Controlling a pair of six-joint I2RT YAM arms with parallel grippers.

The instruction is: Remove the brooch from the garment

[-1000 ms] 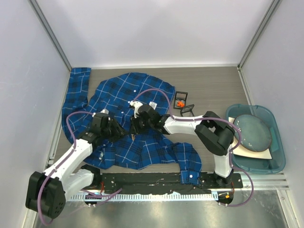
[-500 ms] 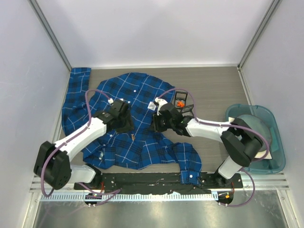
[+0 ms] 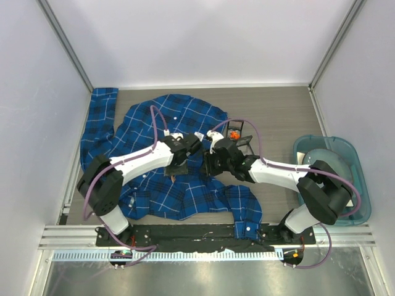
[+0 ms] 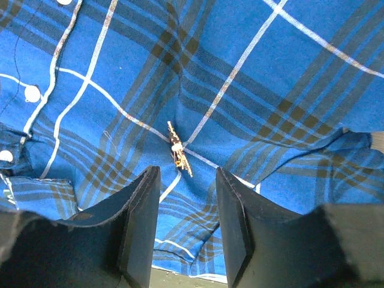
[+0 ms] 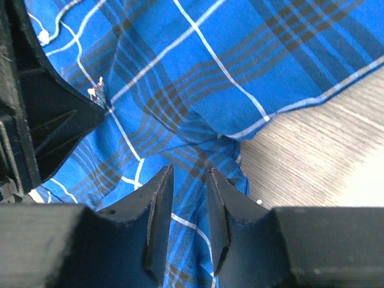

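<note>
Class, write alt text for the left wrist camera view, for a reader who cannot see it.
A small gold and dark brooch is pinned to a blue plaid shirt, just ahead of the left gripper, whose black fingers stand open and empty. White buttons show at the left.

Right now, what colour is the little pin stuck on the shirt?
The brooch looks gold with a small white bead, clearest in the left wrist view.

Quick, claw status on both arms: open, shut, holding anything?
Left claw: open, empty, the brooch just ahead of it.
Right claw: open with a narrow gap, over the garment, gripping nothing.
</note>
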